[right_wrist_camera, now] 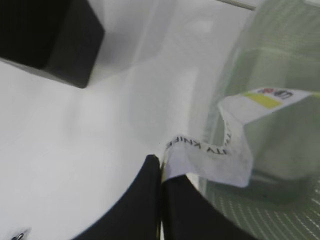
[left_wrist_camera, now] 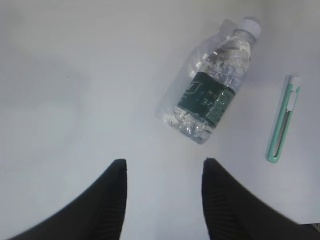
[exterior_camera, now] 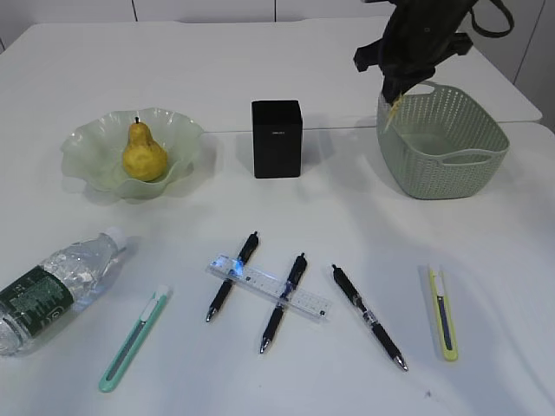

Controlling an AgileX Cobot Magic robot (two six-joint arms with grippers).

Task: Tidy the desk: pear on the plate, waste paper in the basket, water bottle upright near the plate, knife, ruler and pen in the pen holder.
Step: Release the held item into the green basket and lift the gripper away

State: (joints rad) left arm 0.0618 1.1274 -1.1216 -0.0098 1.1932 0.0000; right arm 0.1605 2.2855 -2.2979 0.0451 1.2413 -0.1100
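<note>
White table fills nearly the whole exterior view; a seam line crosses it behind the middle, as of two tops butted together. Beyond the far edge, pale wall panels split by dark vertical joints. Light even, shadows soft.

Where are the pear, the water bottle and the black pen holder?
pear (exterior_camera: 144, 156): exterior view, on its yellow belly.
water bottle (left_wrist_camera: 207, 95): left wrist view, on its dark green label.
pen holder (exterior_camera: 277, 143): exterior view, on its front face.
</note>
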